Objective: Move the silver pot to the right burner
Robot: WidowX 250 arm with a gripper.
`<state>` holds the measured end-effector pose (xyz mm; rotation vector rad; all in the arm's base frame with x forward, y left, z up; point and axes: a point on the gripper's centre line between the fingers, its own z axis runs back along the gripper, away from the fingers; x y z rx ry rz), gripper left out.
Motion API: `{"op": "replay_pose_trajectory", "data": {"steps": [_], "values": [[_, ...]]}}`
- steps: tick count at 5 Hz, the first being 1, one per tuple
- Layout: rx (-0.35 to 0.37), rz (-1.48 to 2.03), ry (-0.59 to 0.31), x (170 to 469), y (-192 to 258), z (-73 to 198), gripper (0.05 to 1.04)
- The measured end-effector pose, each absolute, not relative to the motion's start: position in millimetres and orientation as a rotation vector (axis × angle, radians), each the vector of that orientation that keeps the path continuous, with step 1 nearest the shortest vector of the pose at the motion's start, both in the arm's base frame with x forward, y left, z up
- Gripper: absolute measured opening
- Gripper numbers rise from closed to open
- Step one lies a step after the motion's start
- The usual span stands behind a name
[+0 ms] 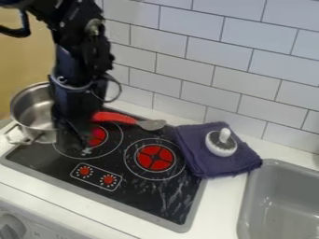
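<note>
One spoon (151,124) near right burner (156,158)

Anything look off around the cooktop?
The black cooktop has whitish streaks at right front; residue, scratches or glare, can't tell. The silver metal pot overlaps its left edge. A red-handled grey spoon lies near its back edge, odd spot.

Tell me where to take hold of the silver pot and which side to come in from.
Go for the metal handle on the near side of the silver pot, probably coming down from above the front edge. The handle juts out from the round wall, so it should be easier to grip than the wide body. The arm stands over the pot's right side.
</note>
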<state>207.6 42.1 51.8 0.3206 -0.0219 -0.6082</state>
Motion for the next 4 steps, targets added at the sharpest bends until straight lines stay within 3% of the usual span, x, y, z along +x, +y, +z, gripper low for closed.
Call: {"op": "replay_pose_trajectory", "data": {"steps": [3,4], "values": [[0.295,-0.879,-0.032,187,-17,30,0.064],[0.281,-0.941,0.004,180,-26,15,0.064]]}}
